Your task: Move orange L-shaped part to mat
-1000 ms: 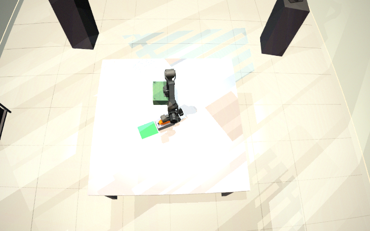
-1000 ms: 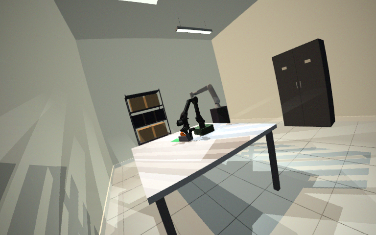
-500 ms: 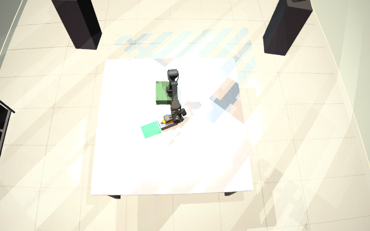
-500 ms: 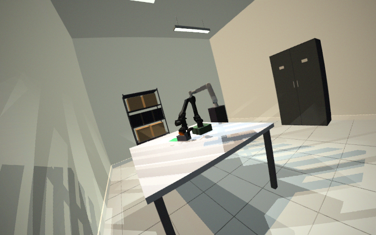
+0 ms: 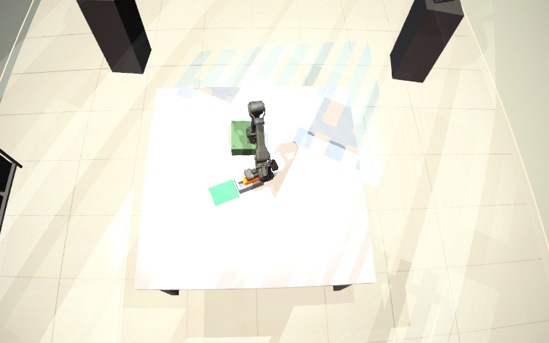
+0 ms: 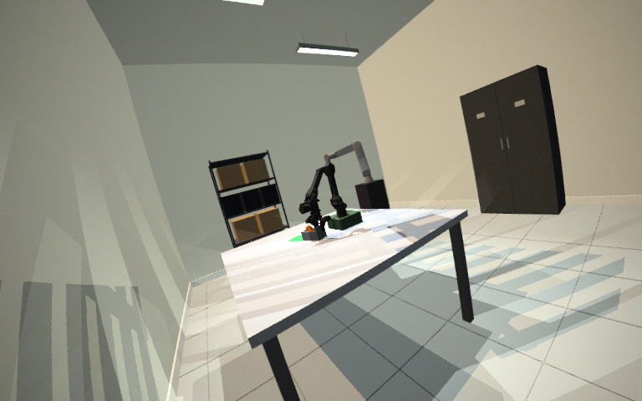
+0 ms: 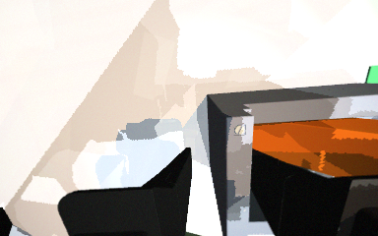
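The orange part (image 5: 252,181) (image 6: 309,228) (image 7: 305,135) lies in the pocket of the grey tray (image 5: 244,187) (image 6: 316,234) (image 7: 231,162). My gripper (image 5: 259,174) (image 6: 314,220) (image 7: 214,150) is low over the tray's right end with its fingers partly open. In the wrist view the near tray wall stands between the two fingers. One finger is outside the tray over the table. The other finger is down on the near end of the orange part and hides it. The green mat (image 5: 224,191) (image 6: 295,238) (image 7: 374,75) lies just left of the tray, bare.
The arm's green base block (image 5: 240,139) (image 6: 346,220) stands behind the tray on the white table (image 5: 251,242). Dark cabinets, a shelf rack and a second arm stand on the floor away from the table.
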Robot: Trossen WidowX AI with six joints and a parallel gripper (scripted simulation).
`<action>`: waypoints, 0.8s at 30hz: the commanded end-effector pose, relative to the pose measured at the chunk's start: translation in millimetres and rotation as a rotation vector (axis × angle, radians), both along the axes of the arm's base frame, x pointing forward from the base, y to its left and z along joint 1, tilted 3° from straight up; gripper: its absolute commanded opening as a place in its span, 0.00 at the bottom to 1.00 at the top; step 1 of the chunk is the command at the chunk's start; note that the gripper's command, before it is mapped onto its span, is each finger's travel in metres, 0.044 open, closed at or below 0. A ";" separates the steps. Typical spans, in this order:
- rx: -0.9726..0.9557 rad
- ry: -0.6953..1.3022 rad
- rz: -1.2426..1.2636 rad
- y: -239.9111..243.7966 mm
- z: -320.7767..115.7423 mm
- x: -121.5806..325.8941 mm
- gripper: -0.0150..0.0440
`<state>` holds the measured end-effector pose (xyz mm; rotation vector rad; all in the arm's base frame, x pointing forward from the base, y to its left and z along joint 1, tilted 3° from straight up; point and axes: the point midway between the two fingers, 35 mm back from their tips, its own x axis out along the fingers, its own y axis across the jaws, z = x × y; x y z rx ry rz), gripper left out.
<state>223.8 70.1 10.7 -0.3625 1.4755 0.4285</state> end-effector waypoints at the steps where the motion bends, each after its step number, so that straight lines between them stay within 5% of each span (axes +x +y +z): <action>1: -0.006 0.001 -0.007 0.5 8.7 0.1 0.56; 9: -0.007 0.000 -0.007 -13.5 95.8 0.9 0.56; 24: -0.002 -0.010 -0.011 -11.8 95.2 2.7 0.56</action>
